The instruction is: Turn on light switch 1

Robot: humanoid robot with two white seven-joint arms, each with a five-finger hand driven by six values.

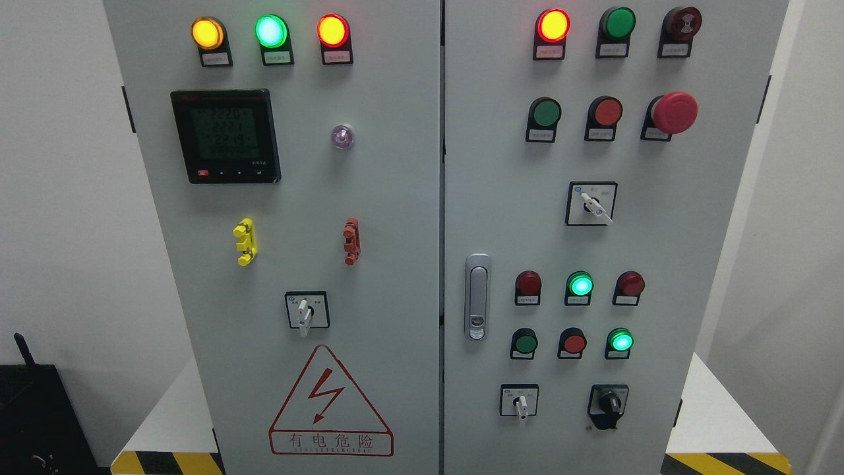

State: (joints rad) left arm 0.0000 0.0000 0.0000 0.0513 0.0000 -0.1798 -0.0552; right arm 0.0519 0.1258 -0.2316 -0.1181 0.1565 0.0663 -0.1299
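Hazard-striped edging (pixel 168 462) is seen on both sides of the grey cabinet's lower part. Neither robot hand is in view, so their state cannot be told. Switch 1 is possibly the white-handled selector (pixel 304 315), mounted low for easy reach; labels are illegible.

Bright, even light, sharp focus (lit lamps (pixel 271 31) glare).
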